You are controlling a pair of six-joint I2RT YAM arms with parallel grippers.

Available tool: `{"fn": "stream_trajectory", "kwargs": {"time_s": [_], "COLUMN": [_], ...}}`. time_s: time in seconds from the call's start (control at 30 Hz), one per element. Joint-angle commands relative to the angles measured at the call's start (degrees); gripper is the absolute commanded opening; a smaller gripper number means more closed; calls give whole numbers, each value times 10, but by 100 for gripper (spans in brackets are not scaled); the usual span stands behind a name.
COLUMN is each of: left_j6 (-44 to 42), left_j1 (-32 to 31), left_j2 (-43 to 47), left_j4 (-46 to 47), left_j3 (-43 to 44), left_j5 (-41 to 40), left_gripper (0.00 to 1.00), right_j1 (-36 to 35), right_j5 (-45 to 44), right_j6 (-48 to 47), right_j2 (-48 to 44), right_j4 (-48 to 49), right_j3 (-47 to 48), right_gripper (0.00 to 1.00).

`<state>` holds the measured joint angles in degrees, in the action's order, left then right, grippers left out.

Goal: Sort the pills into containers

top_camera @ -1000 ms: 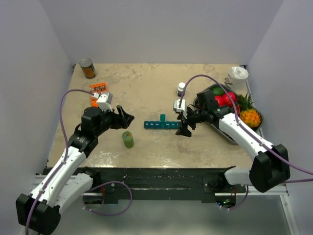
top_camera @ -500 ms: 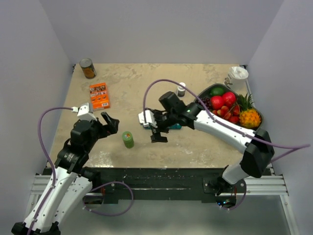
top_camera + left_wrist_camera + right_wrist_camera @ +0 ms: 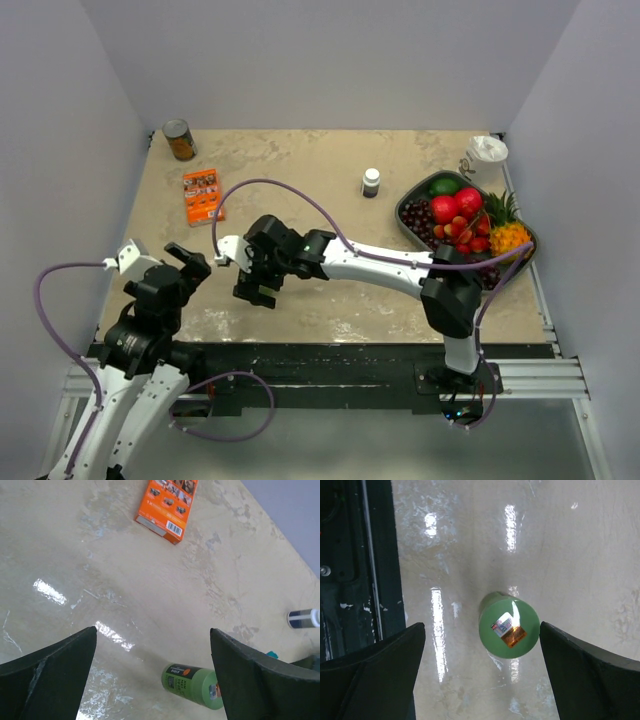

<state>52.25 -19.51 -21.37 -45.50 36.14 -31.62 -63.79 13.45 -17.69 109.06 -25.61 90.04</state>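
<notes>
A green bottle [image 3: 509, 625] stands upright on the table, seen from straight above in the right wrist view. My right gripper [image 3: 482, 625] hangs over it, open, with the bottle between the fingers and apart from both. In the top view the right gripper [image 3: 255, 288] covers the bottle. My left gripper [image 3: 192, 260] is open near the table's left front, and in its wrist view the green bottle [image 3: 192, 685] stands ahead of the left gripper [image 3: 152, 630]. A teal sliver [image 3: 271, 654] shows by the right arm; the rest of the containers is hidden. No pills show.
An orange box [image 3: 203, 194] lies at the left and a can [image 3: 180, 139] stands in the far left corner. A small dark bottle with a white cap [image 3: 371, 181] stands beside the grey fruit tray [image 3: 405, 215]. The black front rail [image 3: 370, 555] runs close to the bottle.
My right arm has swept left from the teal organiser to above the green bottle. The left arm has drawn back toward the near left corner. Both grippers have opened wider.
</notes>
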Motion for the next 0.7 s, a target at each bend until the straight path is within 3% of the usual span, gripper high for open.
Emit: {"fn": "stream_trajectory", "kwargs": {"time_s": [0.0,0.27,0.37,0.53,0.57,0.67], "left_j6": [52,51,45,13,8,-26], "left_j1": [3,3,3,3,3,3], "left_j2": [31,34,40,49,50,56], "left_j4": [-27,-28,-21,5,8,28], "left_j3": [24,24,22,17,17,17], "left_j5": [-71,-70,-58,-23,-18,15], "left_gripper": [98,97,96,95,95,95], "right_j1": [0,-2,-2,-3,-2,-2], "right_j5": [-69,-96,-82,-56,-55,-60], "right_j6": [67,76,77,78,77,68], "right_j2": [16,41,48,56,56,43], "right_j4": [20,20,16,6,4,-3], "right_j3": [28,32,37,51,57,52], "right_gripper": [99,98,91,67,52,24]}}
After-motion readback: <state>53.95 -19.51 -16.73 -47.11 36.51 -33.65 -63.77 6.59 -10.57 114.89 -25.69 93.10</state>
